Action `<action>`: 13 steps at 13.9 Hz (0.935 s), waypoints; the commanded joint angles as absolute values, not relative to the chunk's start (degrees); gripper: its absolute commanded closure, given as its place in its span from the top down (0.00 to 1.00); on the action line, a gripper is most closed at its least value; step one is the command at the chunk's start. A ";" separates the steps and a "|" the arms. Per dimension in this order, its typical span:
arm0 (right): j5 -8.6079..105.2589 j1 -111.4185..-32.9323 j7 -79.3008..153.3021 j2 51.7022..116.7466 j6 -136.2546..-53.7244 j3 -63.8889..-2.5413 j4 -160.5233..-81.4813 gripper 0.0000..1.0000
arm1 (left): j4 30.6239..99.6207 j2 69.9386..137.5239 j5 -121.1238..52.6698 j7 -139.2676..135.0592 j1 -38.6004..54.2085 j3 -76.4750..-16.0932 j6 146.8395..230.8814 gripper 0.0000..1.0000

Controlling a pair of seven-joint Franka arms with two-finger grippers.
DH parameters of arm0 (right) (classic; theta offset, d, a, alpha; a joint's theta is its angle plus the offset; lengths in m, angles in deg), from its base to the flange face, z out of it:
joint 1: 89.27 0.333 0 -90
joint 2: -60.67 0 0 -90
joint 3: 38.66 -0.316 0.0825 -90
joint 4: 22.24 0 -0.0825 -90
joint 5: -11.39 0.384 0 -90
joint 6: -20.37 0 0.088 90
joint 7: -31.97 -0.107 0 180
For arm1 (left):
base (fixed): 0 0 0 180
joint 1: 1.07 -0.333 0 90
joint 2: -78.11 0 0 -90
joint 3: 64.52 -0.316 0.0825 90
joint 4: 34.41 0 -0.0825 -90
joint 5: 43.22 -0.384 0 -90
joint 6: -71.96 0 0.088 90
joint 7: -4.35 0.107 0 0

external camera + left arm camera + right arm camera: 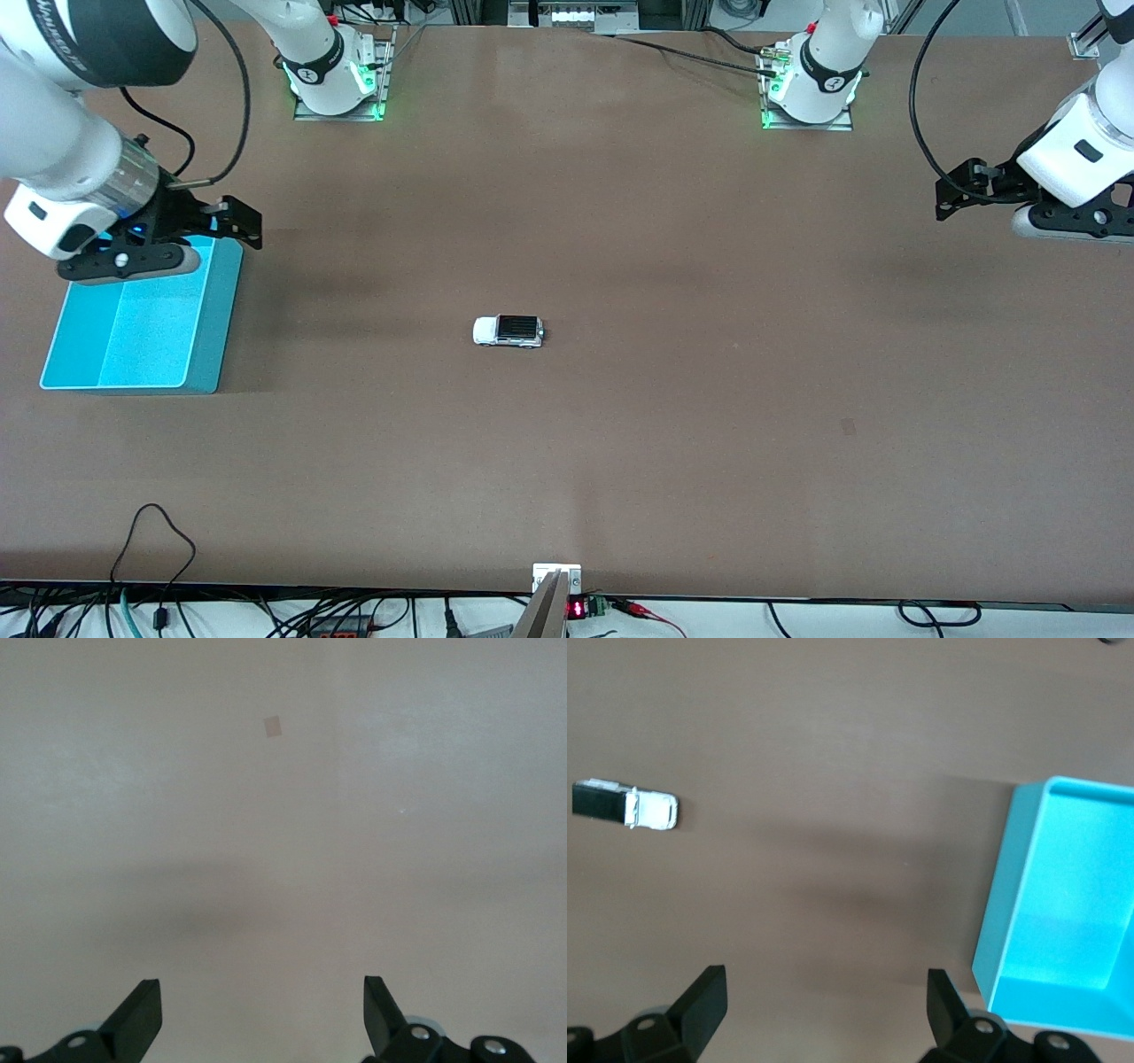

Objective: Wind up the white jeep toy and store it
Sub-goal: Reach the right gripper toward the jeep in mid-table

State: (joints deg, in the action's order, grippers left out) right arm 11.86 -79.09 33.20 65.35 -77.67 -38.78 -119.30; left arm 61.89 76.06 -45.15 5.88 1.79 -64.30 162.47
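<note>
A turquoise open bin (pixel 142 332) sits at the middle left of the front view, at the right arm's end of the brown table (pixel 620 461); its visible inside holds nothing that can be seen, though the part at its upper edge is covered by the right gripper (pixel 237 220), which hangs over that end of the bin. In the right wrist view the bin (pixel 1063 912) shows a bare blue floor, and the right gripper (pixel 824 1001) has its two black fingers spread wide with nothing between them. The white jeep toy (pixel 508 331), small and boxy with a black ribbed roof, stands on its wheels near the center of the front view, well apart from the bin and from both grippers; nothing lies between it and the bin. The left gripper (pixel 955 190) hangs at the upper right of the front view over bare table; in the left wrist view its fingers (pixel 137 1014) stand wide apart and hold nothing. A small pale square mark (pixel 273 726) shows on the table there. A small red-lit display (pixel 577 609) sits at the bottom center edge, its figures too small to read.
</note>
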 commanded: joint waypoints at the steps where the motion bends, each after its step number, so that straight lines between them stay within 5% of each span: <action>1: 11.92 -73.56 38.71 67.95 -80.34 -38.58 -119.10 1.00 | 61.12 75.65 -46.12 6.02 1.92 -63.99 161.17 1.00; 6: 11.92 -62.48 47.34 74.81 -87.20 -38.58 -119.10 1.00 | 61.12 75.65 -46.12 6.02 1.83 -63.99 160.55 1.00; 13: 12.01 -56.41 57.01 83.16 -100.55 -38.58 -119.01 1.00 | 60.95 75.82 -46.38 6.02 2.09 -63.99 160.99 1.00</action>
State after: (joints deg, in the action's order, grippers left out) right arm 11.88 -58.19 53.88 81.07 -98.02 -39.18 -119.64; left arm 61.79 76.06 -45.17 5.88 1.87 -64.20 161.68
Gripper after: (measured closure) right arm 0.000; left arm 0.000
